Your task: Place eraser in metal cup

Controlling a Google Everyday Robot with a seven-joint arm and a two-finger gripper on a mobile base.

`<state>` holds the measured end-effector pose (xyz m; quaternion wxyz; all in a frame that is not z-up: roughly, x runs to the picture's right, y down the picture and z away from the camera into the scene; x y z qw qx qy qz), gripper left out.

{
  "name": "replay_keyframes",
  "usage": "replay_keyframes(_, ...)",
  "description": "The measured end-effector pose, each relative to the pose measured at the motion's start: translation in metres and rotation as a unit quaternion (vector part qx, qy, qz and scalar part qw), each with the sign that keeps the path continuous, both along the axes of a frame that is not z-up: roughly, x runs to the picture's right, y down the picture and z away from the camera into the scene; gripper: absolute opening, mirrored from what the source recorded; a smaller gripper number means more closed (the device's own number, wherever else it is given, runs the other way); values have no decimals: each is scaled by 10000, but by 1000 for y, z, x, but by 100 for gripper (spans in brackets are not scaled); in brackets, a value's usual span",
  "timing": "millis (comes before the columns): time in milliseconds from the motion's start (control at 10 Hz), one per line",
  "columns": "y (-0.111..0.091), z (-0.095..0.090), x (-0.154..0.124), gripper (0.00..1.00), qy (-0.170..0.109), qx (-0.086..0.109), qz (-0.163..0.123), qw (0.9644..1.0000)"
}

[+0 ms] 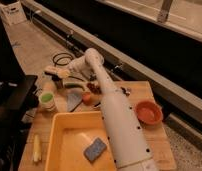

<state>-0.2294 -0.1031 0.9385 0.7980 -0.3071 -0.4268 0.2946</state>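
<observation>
My white arm rises from the bottom middle of the camera view, bends at an elbow and reaches left. Its gripper (pixel 55 74) hangs over the table's far left corner, above and behind the metal cup (pixel 74 100). That cup is a small shiny tumbler standing just behind the white cup. A pale beige shape shows at the gripper's tip, and I cannot tell whether it is the eraser. No eraser shows anywhere on the table.
A white cup (pixel 47 100) with a green inside stands at the left. A yellow tray (pixel 69 142) near the front holds a blue sponge (pixel 95 149). A red bowl (pixel 148 111) sits right, a small orange object (pixel 87 98) beside the arm. Black cables lie beyond the table.
</observation>
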Motion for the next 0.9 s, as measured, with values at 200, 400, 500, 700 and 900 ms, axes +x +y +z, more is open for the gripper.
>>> replay_keyframes(200,14,14,0,0,-15,-129,28,9999)
replay_keyframes(400,21,21,0,12,-43,-242,72,9997)
replay_keyframes(500,23,23,0,22,-43,-279,93,9996)
replay_keyframes(700,24,22,1,41,-46,-289,123,9995)
replay_keyframes(900,23,19,2,61,-35,-252,78,9996)
